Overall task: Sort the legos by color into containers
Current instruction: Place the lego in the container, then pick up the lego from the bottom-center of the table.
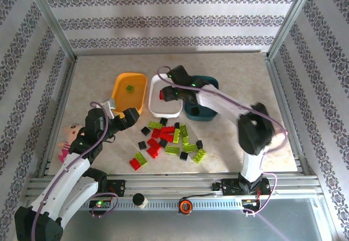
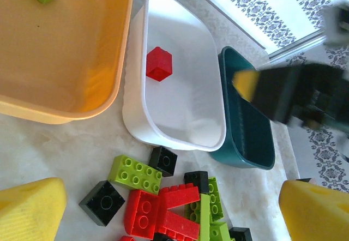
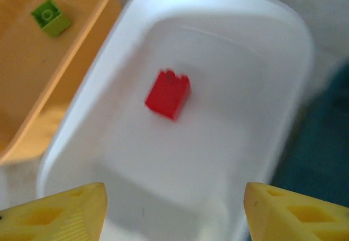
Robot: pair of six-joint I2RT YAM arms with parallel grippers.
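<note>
Right jaws parted, holding nothing, over white tray [image 3: 229, 143]; red brick [image 3: 168, 94] lies free in tray, mid-frame, above jaw tips at lower corners. Left jaws wide, empty; brick pile [image 2: 163, 208] lower centre, between them.

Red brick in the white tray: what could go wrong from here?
The red brick looks blurred, so it may be tumbling, and it might bounce out of the shallow white tray. The loose bricks lie jumbled, with red, green and black ones touching, so the open left gripper could pinch two colours at once.
</note>
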